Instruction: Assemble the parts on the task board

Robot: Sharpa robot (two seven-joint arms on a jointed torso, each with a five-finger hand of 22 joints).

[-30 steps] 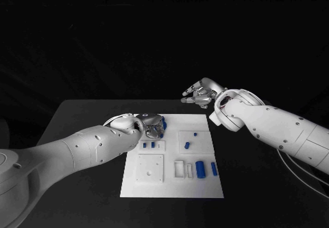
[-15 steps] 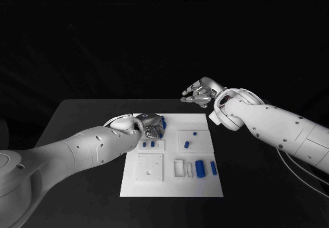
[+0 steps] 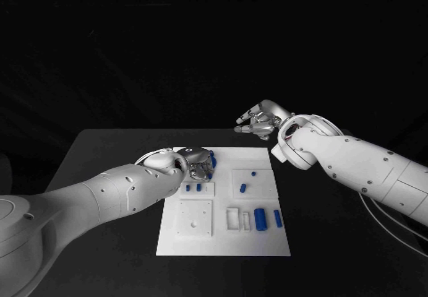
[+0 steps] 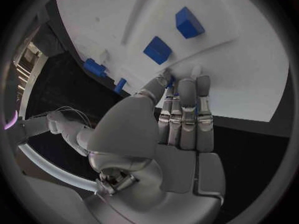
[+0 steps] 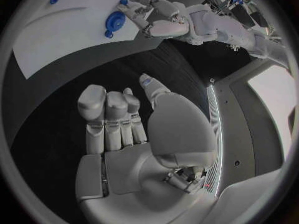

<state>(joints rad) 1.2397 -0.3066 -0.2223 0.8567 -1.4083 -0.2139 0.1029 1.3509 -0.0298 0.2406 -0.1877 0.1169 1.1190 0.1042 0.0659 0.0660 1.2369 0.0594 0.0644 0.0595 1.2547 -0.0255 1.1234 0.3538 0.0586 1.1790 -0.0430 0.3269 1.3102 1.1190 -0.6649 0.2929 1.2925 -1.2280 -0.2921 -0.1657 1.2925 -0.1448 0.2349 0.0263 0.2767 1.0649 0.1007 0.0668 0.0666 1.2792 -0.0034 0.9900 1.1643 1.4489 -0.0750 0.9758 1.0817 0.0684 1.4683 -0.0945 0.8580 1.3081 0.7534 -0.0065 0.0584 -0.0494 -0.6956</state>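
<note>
The white task board [image 3: 223, 238] lies mid-table. My left hand [image 3: 195, 163] is low over its far left part, fingers curled close together. In the left wrist view this hand [image 4: 168, 134] has its fingertips at the board [image 4: 249, 74], and slivers of a blue part [image 4: 169, 81] show between thumb and fingers. Two blue blocks [image 4: 157, 50] stand just beyond the fingertips. A blue cylinder [image 3: 260, 219] and a slimmer blue piece [image 3: 278, 219] lie at the board's near right. My right hand [image 3: 260, 122] hangs raised beyond the board's far right corner, fingers apart and holding nothing.
Small blue pieces [image 3: 242, 187] sit in the board's right middle, with two more [image 3: 187, 187] just below my left hand. White recessed blocks [image 3: 196, 218] occupy the near left. Black table [image 3: 107, 148] surrounds the board. The right wrist view shows the left hand [image 5: 159, 22] by a round blue part [image 5: 114, 21].
My left hand has stayed in place. My right hand has barely moved.
</note>
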